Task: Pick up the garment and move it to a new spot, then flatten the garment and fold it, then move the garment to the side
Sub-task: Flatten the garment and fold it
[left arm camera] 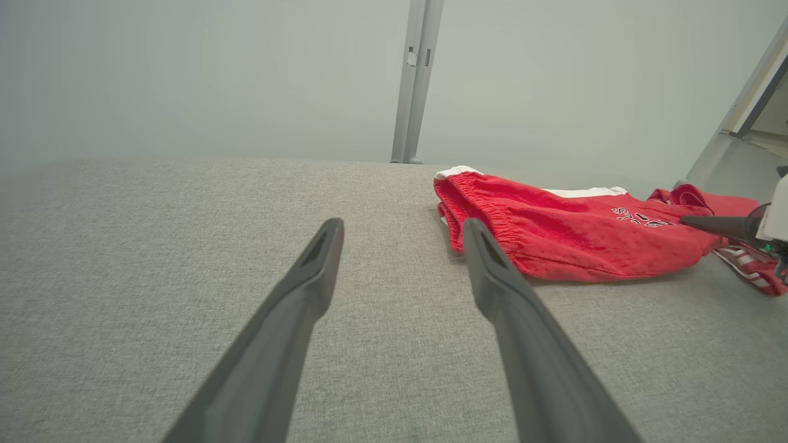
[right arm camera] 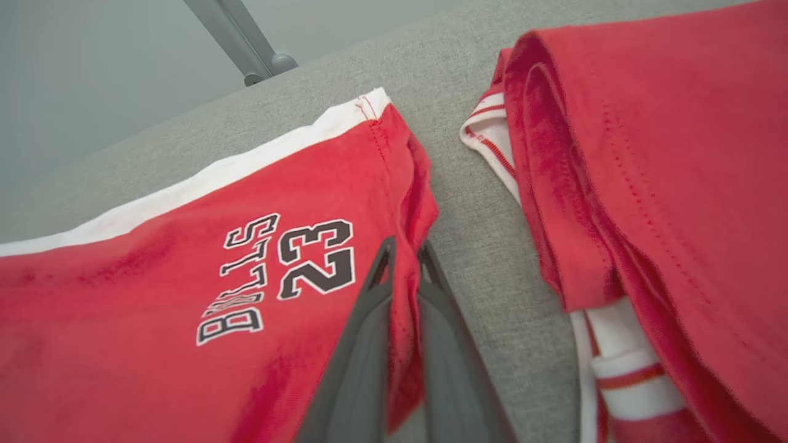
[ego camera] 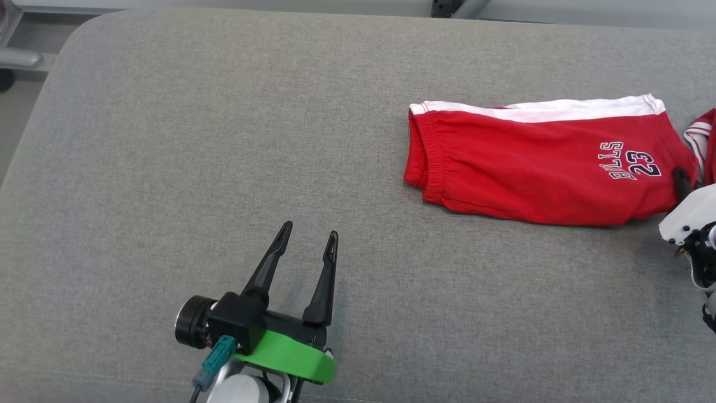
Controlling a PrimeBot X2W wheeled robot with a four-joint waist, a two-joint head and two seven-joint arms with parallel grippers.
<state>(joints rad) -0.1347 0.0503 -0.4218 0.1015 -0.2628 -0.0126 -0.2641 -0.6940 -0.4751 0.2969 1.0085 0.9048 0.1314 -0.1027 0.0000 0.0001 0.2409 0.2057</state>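
The shorts lie folded at the right of the grey worktop, just beside a second red garment. The right gripper has its fingers pinched on the shorts' hem by the print. The left gripper hovers well apart, fingers wide. The move aside, probably the step in hand, calls for a low, slow drag so the fold holds
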